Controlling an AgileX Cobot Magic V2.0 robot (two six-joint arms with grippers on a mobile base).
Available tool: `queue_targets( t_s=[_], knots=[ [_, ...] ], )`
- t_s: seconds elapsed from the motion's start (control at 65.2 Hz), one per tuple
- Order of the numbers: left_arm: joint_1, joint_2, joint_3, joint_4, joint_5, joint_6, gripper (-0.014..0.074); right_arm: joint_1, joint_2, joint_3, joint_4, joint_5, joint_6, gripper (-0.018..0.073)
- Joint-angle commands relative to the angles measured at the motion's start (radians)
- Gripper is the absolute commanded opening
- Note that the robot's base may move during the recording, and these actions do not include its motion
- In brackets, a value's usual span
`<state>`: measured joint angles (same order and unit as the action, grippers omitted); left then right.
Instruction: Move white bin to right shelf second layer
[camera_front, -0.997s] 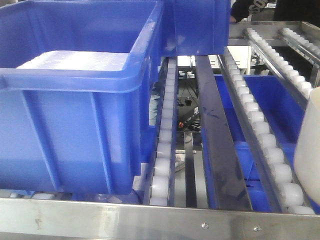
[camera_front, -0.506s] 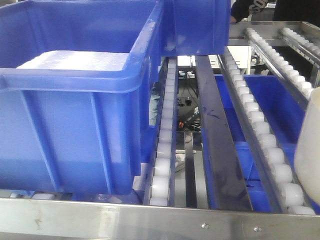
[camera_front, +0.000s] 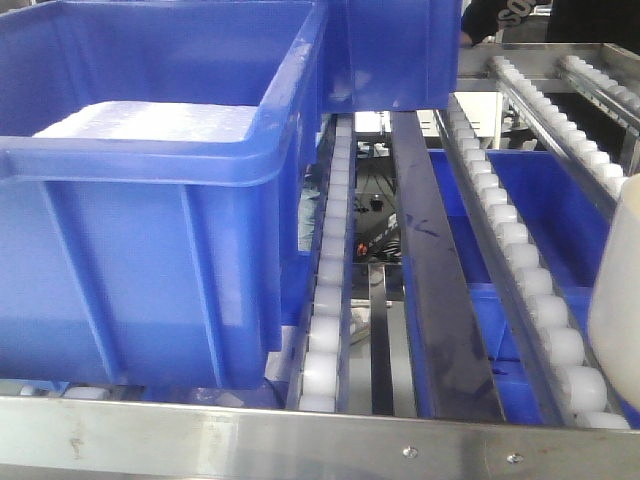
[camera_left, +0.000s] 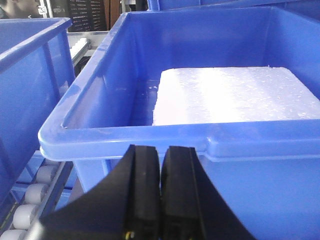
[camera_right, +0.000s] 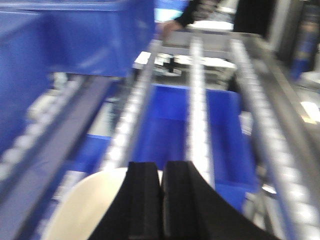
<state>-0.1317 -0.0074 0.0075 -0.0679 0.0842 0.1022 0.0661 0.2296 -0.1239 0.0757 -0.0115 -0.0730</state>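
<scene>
White bin (camera_front: 617, 290): seen at the right edge of the front view, over the roller tracks (camera_front: 520, 260) of the shelf level, just behind the front rail (camera_front: 300, 435); whether it is resting on the rollers cannot be told.

Right gripper (camera_right: 161, 200): fingers pressed together, just above the bin's rim; a pinch on the rim is not confirmed.

Left gripper (camera_left: 161, 195): fingers pressed together, empty, before a blue crate (camera_left: 200, 90).

Progress: bin judged brought to the shelf; seating and release remain.
</scene>
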Motion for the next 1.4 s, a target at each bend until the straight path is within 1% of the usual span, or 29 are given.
queue_targets(
  t_s=[0.0,0.245,0.291,0.414,0.491,1.38],
  knots=[
    [-0.004,-0.016,0.037,-0.006,-0.084,-0.003,0.0085,0.021,-0.01,0.014,0.001,-0.129,0.004,0.0053],
    [-0.004,-0.016,0.037,-0.006,-0.084,-0.003,0.0085,-0.041,-0.112,0.141,0.001,-0.128,0.005,0.0053],
    [-0.004,-0.016,0.037,-0.006,-0.084,-0.003,0.0085,-0.048,-0.149,0.138,0.001,-0.055,0.005,0.0053],
    [-0.004,-0.016,0.037,-0.006,-0.084,-0.003,0.0085,-0.069,-0.268,0.139,0.001,0.003,0.005,0.0053],
    [-0.004,-0.014,0.037,-0.006,-0.084,-0.003,0.0085,-0.08,-0.251,0.139,0.001,-0.022,0.005,0.0053],
    [-0.004,-0.014,0.037,-0.006,-0.084,-0.003,0.0085,-0.08,-0.26,0.138,0.001,-0.011,0.004,0.0053]
  ],
)
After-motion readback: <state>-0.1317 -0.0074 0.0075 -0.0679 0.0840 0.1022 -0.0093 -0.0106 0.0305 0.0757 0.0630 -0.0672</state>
